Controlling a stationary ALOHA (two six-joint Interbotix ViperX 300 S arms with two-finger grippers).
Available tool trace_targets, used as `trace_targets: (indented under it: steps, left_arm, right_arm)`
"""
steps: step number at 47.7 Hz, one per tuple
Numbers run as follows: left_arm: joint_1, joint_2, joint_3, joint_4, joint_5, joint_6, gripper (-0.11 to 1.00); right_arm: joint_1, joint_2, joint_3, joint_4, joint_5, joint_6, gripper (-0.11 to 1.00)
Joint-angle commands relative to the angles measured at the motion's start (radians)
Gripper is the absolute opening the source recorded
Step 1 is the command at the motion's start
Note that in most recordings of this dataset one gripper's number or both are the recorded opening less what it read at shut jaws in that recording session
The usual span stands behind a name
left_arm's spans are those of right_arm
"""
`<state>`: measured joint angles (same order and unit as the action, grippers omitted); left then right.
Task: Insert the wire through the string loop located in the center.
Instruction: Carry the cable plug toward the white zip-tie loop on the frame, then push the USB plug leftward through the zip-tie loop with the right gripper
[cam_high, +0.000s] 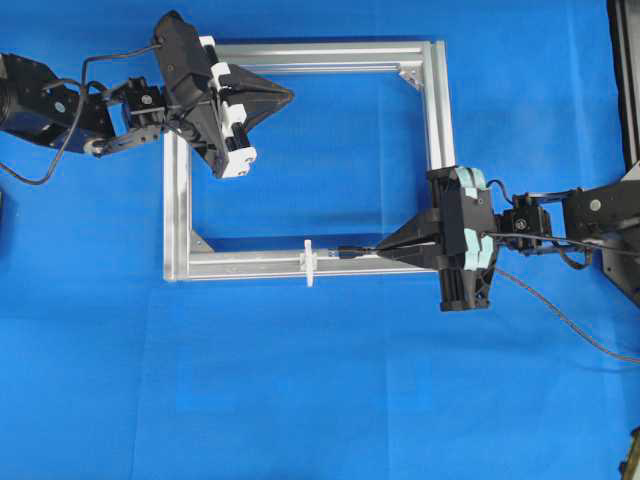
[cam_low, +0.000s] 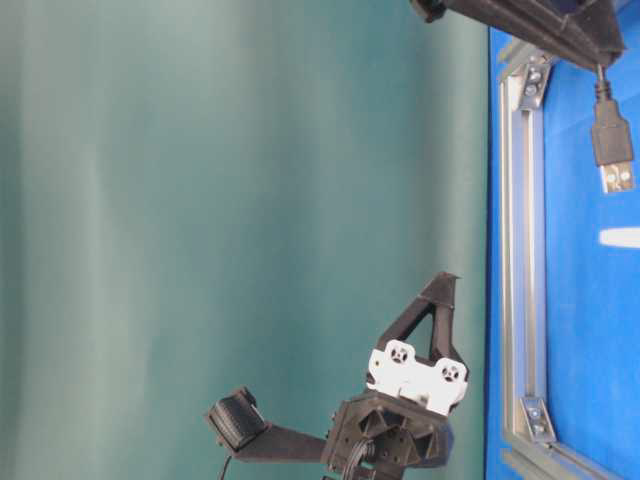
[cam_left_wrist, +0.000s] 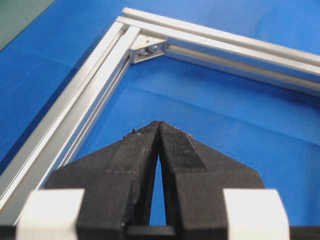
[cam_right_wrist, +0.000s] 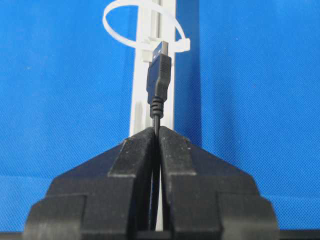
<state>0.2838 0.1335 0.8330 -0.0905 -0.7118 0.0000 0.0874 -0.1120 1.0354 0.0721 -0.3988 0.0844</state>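
One aluminium frame (cam_high: 433, 100) is lying on the blue surface (cam_high: 300, 400), w/ one string loop (cam_high: 309, 262) standing on its near rail, approx mid-rail, and one wire (cam_high: 352, 253) pointing at it. Two end effectors are showing. The right end effector (cam_high: 385, 249) is clenching the wire just behind the plug (cam_right_wrist: 159, 82); in the right wrist view the metal tip is sitting right at the loop, but whether it's inside yet is hard to say. The left end effector (cam_high: 287, 96) is clenched on nothing, hanging over the far-left part of the frame. The wire's tail is running off the overhead view's right edge. The table-level view is cutting off most of the right arm.
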Motion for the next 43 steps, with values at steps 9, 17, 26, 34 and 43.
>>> trace_targets:
  steps: [9, 17, 26, 34, 43]
  left_arm:
    - [0.002, -0.034, -0.008, 0.003, -0.009, 0.002, 0.00]
    - [0.002, -0.034, -0.008, 0.003, -0.009, 0.002, 0.00]
    - [0.002, -0.032, -0.008, 0.003, -0.009, 0.002, 0.00]
    - [0.002, -0.034, -0.006, 0.003, -0.008, 0.002, 0.00]
    - [0.002, -0.034, -0.008, 0.003, -0.008, 0.002, 0.00]
  right_arm:
    - [-0.002, -0.009, -0.012, 0.002, -0.009, -0.002, -0.02]
    - [-0.002, -0.009, -0.014, 0.002, -0.011, -0.002, -0.02]
    - [-0.002, -0.009, -0.012, 0.002, -0.017, -0.002, -0.02]
    - [-0.002, -0.009, -0.012, 0.002, -0.017, -0.002, -0.02]
    - [-0.002, -0.009, -0.012, 0.002, -0.017, -0.002, -0.02]
